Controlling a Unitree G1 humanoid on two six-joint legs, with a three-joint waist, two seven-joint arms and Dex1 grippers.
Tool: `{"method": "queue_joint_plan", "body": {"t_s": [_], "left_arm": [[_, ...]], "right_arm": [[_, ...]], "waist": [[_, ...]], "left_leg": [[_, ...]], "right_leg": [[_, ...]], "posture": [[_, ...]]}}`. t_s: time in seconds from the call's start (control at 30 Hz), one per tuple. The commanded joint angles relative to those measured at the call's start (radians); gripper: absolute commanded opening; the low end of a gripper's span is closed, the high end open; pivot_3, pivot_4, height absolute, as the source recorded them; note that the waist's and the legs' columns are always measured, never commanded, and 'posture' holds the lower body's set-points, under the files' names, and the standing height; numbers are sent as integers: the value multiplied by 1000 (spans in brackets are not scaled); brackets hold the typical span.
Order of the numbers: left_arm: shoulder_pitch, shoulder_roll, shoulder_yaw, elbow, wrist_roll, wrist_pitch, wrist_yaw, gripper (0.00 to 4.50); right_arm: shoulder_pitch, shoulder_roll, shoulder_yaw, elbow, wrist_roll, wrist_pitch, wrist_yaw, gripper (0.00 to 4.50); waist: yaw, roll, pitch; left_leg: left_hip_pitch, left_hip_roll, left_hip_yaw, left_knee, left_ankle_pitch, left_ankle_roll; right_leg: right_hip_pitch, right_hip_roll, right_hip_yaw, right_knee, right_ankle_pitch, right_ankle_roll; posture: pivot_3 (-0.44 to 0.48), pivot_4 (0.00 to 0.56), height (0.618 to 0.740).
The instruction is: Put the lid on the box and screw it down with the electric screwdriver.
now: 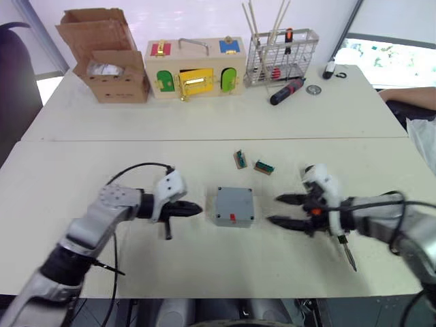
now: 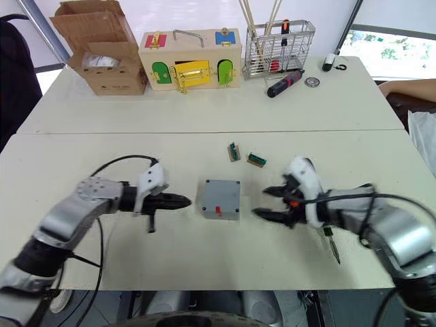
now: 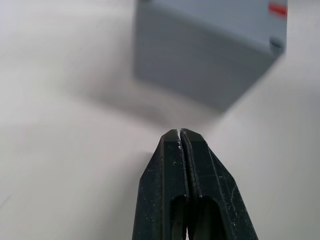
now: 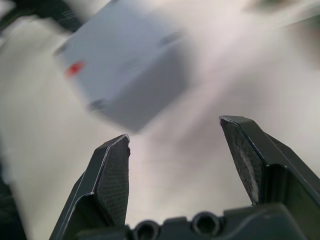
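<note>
1. Left tool (image 1: 194,209): fingers pressed together, empty, tip just beside the box's left side, likely to steady it.
2. Right tool (image 1: 281,210): fingers spread wide, empty, facing the box from the right.
3. Box (image 1: 232,206): mid-counter (image 1: 204,122); lid apparently seated, though unclear.
4. Electric screwdriver (image 1: 286,90): far counter, by wire basket (image 1: 281,57).

Matt grey plastic box (image 1: 232,206) on a smooth, matt white table (image 1: 204,122)
</note>
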Motion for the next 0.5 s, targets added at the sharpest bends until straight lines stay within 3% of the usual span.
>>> {"method": "queue_joint_plan", "body": {"t_s": [0.03, 0.13, 0.23, 0.27, 0.43, 0.5], "left_arm": [[-112, 38, 160, -159, -233, 160, -34, 0], [-158, 108, 215, -246, -385, 232, -119, 0], [-203, 130, 201, -275, -405, 216, -139, 0], [-215, 121, 189, -281, -397, 203, -130, 0], [-196, 92, 136, -353, -381, 175, -90, 0], [-152, 116, 121, -396, -359, 154, -98, 0]], "right_arm": [[-91, -111, -221, 105, 160, 198, 37, 3213], [-129, -280, -191, 233, 156, 311, 93, 3213], [-165, -438, -26, 355, 89, 333, 148, 3213], [-183, -474, 38, 382, 75, 336, 175, 3460], [-319, -529, 290, 427, 32, 421, 259, 4407], [-388, -513, 377, 443, 3, 480, 251, 4457]], "waist": [[11, -1, 1], [18, -1, 1], [17, 2, 1], [16, 2, 1], [7, 4, 2], [0, 4, 2]], "left_leg": [[0, 0, 0, 1, 0, 0], [0, 0, 0, 0, 0, 0], [0, 0, 2, -1, -2, 3], [0, 0, 3, -1, -2, 3], [0, 0, 3, 0, -2, 3], [-1, 0, 3, 0, -2, 3]], "right_leg": [[1, 0, -1, 0, 0, 0], [3, -1, -1, -4, 0, 0], [2, -1, 0, -6, 0, 0], [1, -1, 0, -5, 0, 0], [1, 0, 1, -4, 0, 0], [0, 0, 1, -4, 0, 0]], "posture": [[0, 150, 740], [0, 150, 740], [0, 150, 740], [0, 150, 740], [0, 150, 740], [0, 150, 740]]}}
